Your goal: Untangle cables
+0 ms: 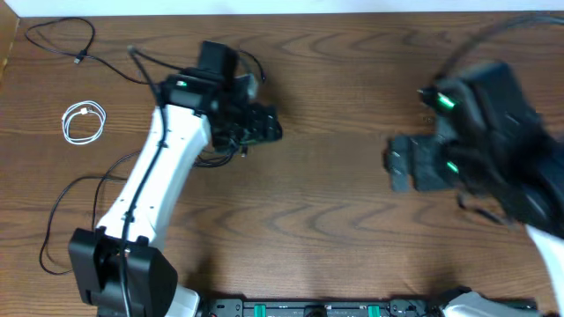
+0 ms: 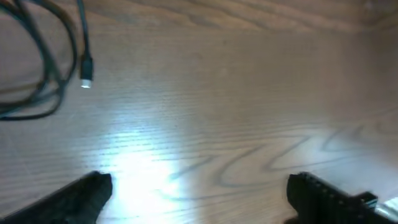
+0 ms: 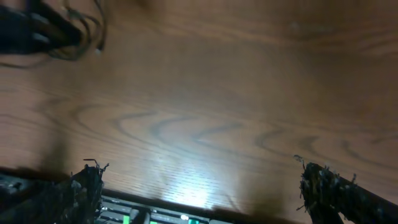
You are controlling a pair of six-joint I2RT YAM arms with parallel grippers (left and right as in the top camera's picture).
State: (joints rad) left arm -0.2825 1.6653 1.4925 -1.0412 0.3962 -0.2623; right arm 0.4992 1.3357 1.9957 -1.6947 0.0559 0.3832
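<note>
A loose black cable [image 1: 55, 39] lies at the far left corner, its plug toward the middle. A short white cable [image 1: 84, 121] is coiled below it. Another black cable [image 1: 227, 151] lies partly under my left arm. In the left wrist view a black cable [image 2: 43, 68] with a small plug shows at the upper left. My left gripper [image 1: 264, 125] [image 2: 199, 193] is open and empty over bare wood. My right gripper [image 1: 407, 167] [image 3: 205, 186] is open and empty, blurred, at the right. The cable bundle [image 3: 68, 31] shows dimly in the right wrist view.
The wooden table [image 1: 335, 106] has its far edge along the top of the overhead view. A black rail with green lights [image 1: 308, 308] runs along the near edge. The thick arm cable [image 1: 57, 216] arches at the upper right.
</note>
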